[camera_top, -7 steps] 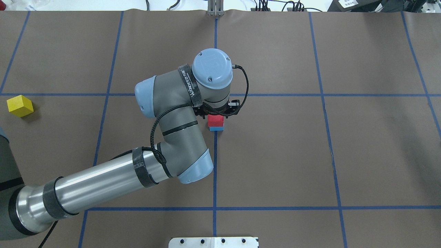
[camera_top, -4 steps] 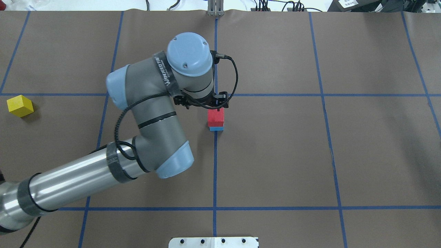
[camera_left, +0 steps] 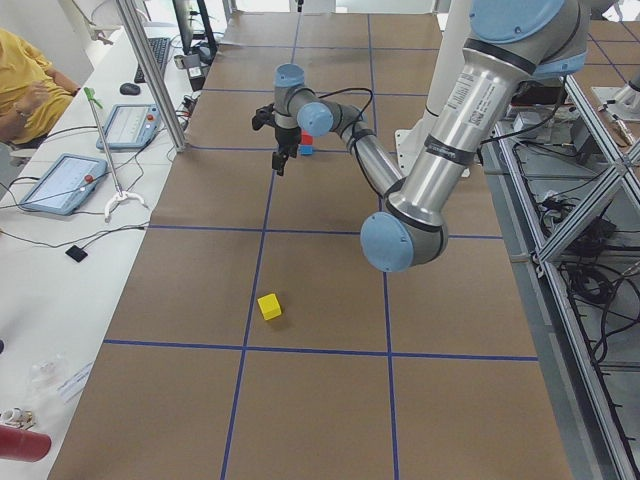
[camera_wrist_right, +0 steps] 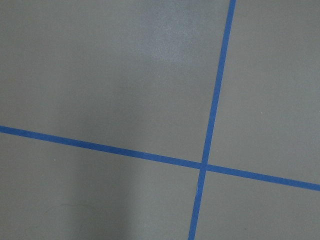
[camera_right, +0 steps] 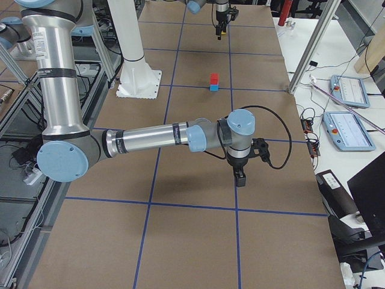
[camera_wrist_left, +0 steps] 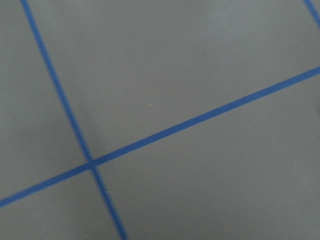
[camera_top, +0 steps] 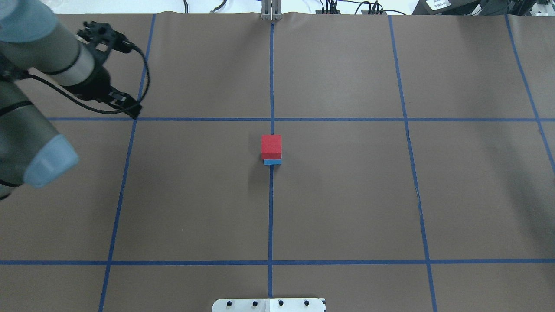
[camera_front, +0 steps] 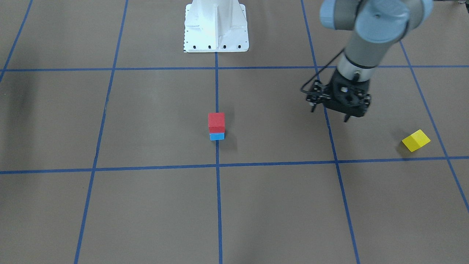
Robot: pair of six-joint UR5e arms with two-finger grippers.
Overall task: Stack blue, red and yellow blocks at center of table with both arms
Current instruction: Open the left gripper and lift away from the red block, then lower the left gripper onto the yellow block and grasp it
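Left hand (camera_front: 329, 116) spread, empty, over brown table (camera_front: 146, 110) gridded with blue tape (camera_top: 347, 262), tablets (camera_left: 60, 183) on side desk (camera_left: 40, 262)

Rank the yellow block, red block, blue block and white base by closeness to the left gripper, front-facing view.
1. Yellow block, toward the robot's left of the left gripper.
2. Red block on blue block, table centre; too close to separate.
3. White base, top of view.

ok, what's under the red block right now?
The blue block, directly beneath the red block and touching it. Only the blue block's sides show; its top face is covered by the red one.
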